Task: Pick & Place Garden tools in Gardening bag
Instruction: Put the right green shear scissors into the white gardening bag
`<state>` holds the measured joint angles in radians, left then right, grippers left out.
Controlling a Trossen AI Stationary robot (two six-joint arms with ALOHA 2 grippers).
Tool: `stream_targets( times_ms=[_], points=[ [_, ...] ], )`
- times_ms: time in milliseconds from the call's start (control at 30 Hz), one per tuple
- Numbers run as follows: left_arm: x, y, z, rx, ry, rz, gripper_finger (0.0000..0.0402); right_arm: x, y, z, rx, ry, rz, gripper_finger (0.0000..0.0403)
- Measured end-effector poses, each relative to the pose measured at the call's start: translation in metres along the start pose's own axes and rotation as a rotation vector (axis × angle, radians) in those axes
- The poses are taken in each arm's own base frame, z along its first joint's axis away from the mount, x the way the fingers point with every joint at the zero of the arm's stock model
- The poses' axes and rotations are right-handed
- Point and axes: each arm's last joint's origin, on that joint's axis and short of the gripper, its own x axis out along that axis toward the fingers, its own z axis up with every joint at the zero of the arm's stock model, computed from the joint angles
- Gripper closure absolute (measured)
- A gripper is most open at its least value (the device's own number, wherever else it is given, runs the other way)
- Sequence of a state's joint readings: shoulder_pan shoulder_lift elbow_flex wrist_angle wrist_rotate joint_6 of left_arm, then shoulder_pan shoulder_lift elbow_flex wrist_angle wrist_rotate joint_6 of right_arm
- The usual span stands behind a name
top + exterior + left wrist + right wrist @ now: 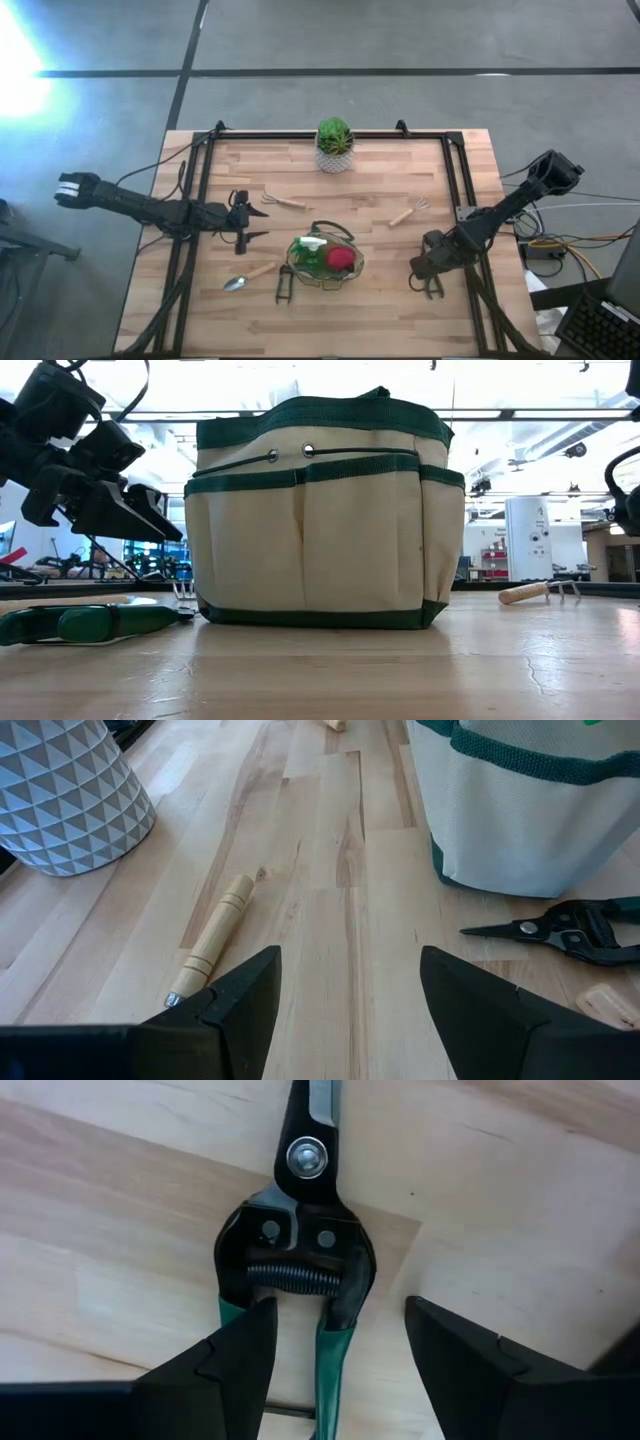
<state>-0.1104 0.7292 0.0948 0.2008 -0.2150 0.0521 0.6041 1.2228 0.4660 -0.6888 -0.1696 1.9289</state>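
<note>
The beige gardening bag (pixel 325 258) with green trim stands mid-table, with a green spray bottle (pixel 312 247) and a red item (pixel 341 259) inside. My right gripper (pixel 340 1350) is open, low over green-handled shears (pixel 300 1230) at the near right, its fingers on either side of the handles. My left gripper (pixel 247 222) is open and empty left of the bag, above the table, beside a wooden-handled rake (pixel 215 935). A trowel (pixel 250 275) and second shears (pixel 285 283) lie near the bag. Another rake (pixel 410 212) lies at the right.
A green plant in a white patterned pot (pixel 335 145) stands at the far middle and shows in the left wrist view (pixel 60 790). A dark frame (pixel 200 180) runs along the table's sides. Bare wood lies in front of the bag (pixel 320 670).
</note>
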Motion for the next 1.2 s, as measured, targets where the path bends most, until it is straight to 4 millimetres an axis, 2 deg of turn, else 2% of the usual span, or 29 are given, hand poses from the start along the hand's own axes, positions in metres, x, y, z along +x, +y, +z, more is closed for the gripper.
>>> stream_targets(
  times_ms=[133,300,500,667,967,1200],
  points=[
    [0.0,0.0,0.0,0.0,0.0,0.0,0.0161,0.001,-0.001,0.001,0.003,-0.001,-0.006,0.0203],
    [0.0,0.0,0.0,0.0,0.0,0.0,0.0161,0.001,-0.002,0.001,0.01,-0.001,-0.013,0.0241],
    [0.0,0.0,0.0,0.0,0.0,0.0,0.0161,0.002,-0.005,0.002,0.013,-0.002,-0.045,0.0307],
    [0.0,0.0,0.0,0.0,0.0,0.0,0.0161,0.003,-0.007,0.002,0.0,0.025,-0.062,0.0377],
    [0.0,0.0,0.0,0.0,0.0,0.0,0.0161,0.002,-0.006,0.001,-0.04,0.023,-0.058,0.0384],
    [0.0,0.0,0.0,0.0,0.0,0.0,0.0161,-0.01,0.008,-0.003,-0.111,-0.065,0.018,0.0386]
  ],
)
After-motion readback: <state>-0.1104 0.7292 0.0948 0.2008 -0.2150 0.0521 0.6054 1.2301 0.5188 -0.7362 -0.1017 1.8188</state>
